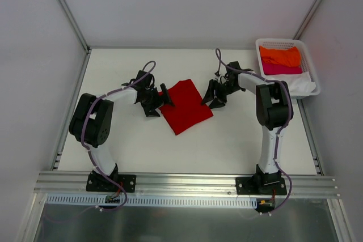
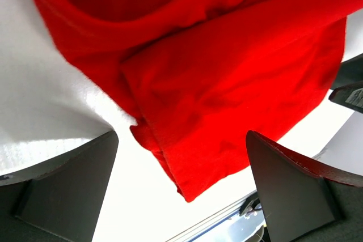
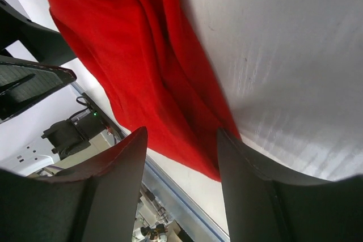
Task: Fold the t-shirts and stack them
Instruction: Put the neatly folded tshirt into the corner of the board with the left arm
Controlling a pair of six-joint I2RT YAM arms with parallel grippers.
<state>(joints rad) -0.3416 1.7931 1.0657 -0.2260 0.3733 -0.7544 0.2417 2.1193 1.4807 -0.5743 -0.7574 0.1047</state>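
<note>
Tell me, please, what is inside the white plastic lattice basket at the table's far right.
The white plastic lattice basket holds a bright orange cloth shirt, a magenta pink one beside it and white cloth at the near end. Anything beneath them is covered.

One red t-shirt (image 1: 185, 106) lay on one table (image 1: 227, 145). One white basket (image 1: 276, 42) was there. Three more were in basket: one orange t-shirt (image 1: 281, 56), one pink t-shirt (image 1: 281, 69), one white t-shirt (image 1: 303, 85). Four t-shirts in all. Two arms: left arm (image 1: 93, 123), right arm (image 1: 272, 106). Two end effectors: left end effector (image 1: 161, 101), right end effector (image 1: 211, 99), two fingers each.
</note>
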